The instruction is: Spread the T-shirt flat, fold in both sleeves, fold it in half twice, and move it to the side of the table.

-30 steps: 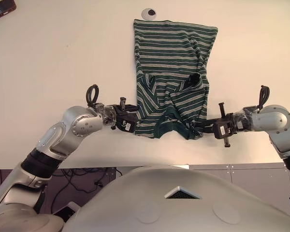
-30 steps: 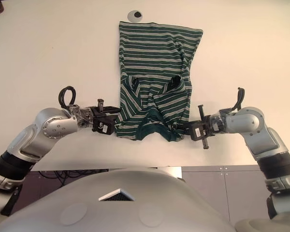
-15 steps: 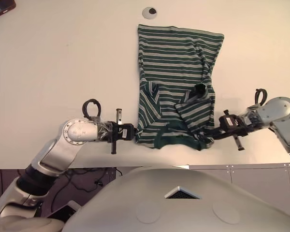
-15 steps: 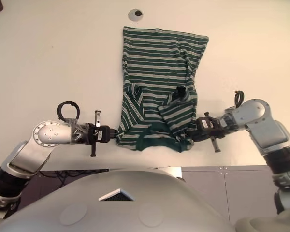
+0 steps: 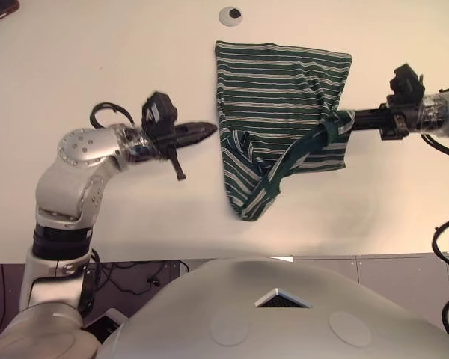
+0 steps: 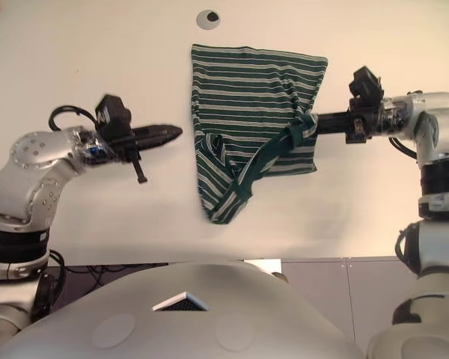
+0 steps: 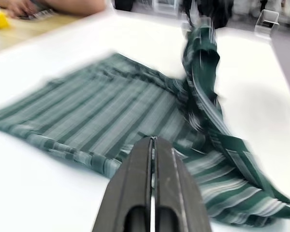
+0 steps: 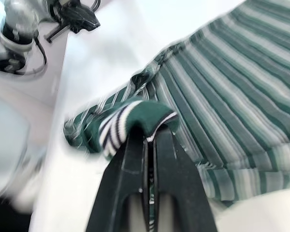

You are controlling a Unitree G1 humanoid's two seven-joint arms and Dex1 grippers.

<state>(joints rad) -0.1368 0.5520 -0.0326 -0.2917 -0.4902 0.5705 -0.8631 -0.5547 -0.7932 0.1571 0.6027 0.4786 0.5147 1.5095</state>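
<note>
Arms swung forward, right gripper (image 5: 338, 122) pinching lifted T-shirt (image 5: 280, 82) fold, left gripper (image 5: 206, 129) pressed together, empty.

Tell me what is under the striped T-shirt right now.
The white table lies under the T-shirt. One edge is raised, pinched in the right gripper. Anything beneath the flat cloth is hidden.

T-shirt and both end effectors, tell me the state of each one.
T-shirt: rumpled, partly folded, one corner lifted.
Left end effector: shut, empty, beside the T-shirt.
Right end effector: shut on the T-shirt's lifted corner.
</note>
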